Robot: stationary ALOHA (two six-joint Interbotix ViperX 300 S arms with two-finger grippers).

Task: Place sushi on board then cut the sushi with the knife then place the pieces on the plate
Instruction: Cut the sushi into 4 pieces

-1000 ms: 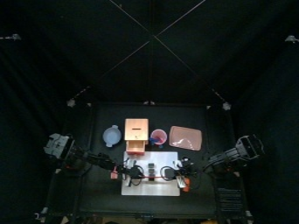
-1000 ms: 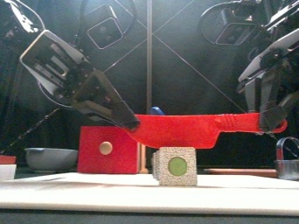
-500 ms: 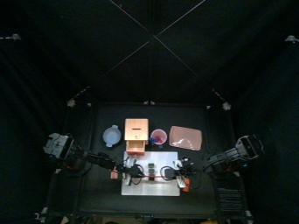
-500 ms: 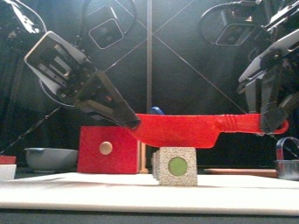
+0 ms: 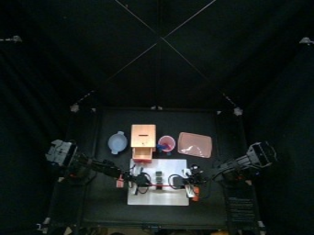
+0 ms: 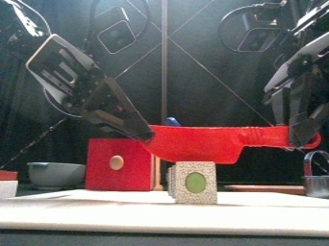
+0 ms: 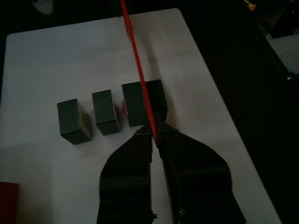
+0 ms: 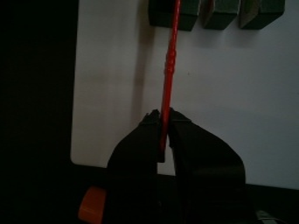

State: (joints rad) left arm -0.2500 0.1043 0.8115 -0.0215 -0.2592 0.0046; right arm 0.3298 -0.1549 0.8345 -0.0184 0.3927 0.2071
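The left claw point(image 6: 144, 135) and right claw point(image 6: 306, 137) are each clamping an end of the red knife point(image 6: 213, 142), holding it level. The sushi point(image 6: 194, 182) is sitting on the white board point(image 6: 77, 209) directly beneath, the blade crossing its row.

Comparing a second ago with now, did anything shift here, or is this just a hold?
Hardly anything. The red knife, clamped at its two ends by the left end effector and the right end effector, looks to have sunk very slightly toward the sushi; I cannot tell whether it touches. Both grips, the sushi and the white cutting board stayed as they were.
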